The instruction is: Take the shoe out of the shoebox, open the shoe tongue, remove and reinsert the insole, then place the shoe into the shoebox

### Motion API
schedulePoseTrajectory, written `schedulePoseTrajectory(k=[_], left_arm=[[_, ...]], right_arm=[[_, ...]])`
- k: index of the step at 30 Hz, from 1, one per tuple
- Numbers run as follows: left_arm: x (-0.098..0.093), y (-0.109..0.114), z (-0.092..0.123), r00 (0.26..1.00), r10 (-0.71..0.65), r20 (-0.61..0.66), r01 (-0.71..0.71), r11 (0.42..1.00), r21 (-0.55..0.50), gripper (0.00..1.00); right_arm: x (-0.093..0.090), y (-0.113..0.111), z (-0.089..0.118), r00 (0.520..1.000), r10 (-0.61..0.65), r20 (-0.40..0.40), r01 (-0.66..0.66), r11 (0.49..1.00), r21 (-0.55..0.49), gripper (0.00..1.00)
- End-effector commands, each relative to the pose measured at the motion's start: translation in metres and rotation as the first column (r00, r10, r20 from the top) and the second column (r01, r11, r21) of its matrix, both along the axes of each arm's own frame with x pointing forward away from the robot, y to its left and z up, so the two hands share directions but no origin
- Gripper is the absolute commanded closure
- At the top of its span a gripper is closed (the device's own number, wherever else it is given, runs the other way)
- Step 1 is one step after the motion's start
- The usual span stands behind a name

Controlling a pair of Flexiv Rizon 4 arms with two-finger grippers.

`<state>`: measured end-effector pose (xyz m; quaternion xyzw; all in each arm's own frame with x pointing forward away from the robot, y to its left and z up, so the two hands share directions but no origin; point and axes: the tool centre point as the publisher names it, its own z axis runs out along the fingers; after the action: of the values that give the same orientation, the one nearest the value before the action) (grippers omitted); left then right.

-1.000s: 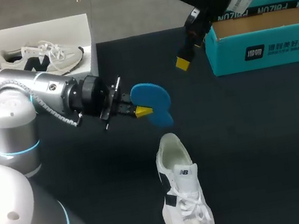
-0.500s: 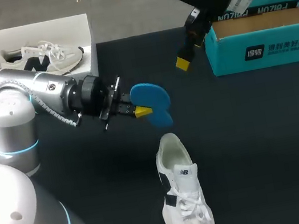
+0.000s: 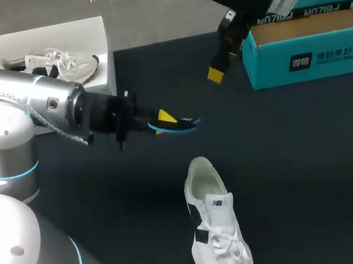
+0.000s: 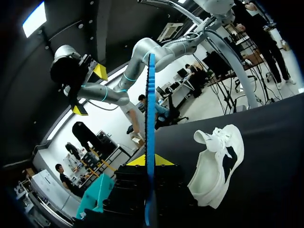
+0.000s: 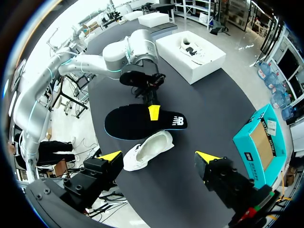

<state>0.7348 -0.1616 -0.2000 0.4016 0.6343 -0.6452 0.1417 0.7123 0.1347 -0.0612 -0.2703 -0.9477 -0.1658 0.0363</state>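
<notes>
Head view: the left end effector (image 3: pixel 164 122) is clamped on the insole (image 3: pixel 182 125), held edge-on above the bench (image 3: pixel 316 148). The shoe (image 3: pixel 215 228) lies nearby, apart from it.

Left wrist view: the insole stands between the fingers, apparently pinched from both sides.

Right wrist view: the right end effector (image 5: pixel 159 156) has its fingers wide apart, with the shoe ahead of it.

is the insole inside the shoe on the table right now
No, the left gripper holds the insole on edge above the table, apart from the white shoe lying beside it.
</notes>
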Motion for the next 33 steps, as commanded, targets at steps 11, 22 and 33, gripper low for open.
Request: schedulePoseTrajectory(k=[11,22,33], left_arm=[[-0.014,0.008,0.012,0.899,0.288,0.329,-0.24,0.954,-0.18,1.0],[0.008,-0.01,0.029,0.88,0.294,0.374,-0.238,0.953,-0.189,1.0],[0.023,-0.01,0.041,0.849,0.296,0.438,-0.228,0.952,-0.202,1.0]], right_arm=[[0.001,0.001,0.0,1.0,0.0,-0.001,0.0,1.0,-0.003,0.0],[0.001,0.001,0.0,1.0,0.0,-0.001,0.0,1.0,-0.003,0.0],[0.001,0.001,0.0,1.0,0.0,-0.001,0.0,1.0,-0.003,0.0]])
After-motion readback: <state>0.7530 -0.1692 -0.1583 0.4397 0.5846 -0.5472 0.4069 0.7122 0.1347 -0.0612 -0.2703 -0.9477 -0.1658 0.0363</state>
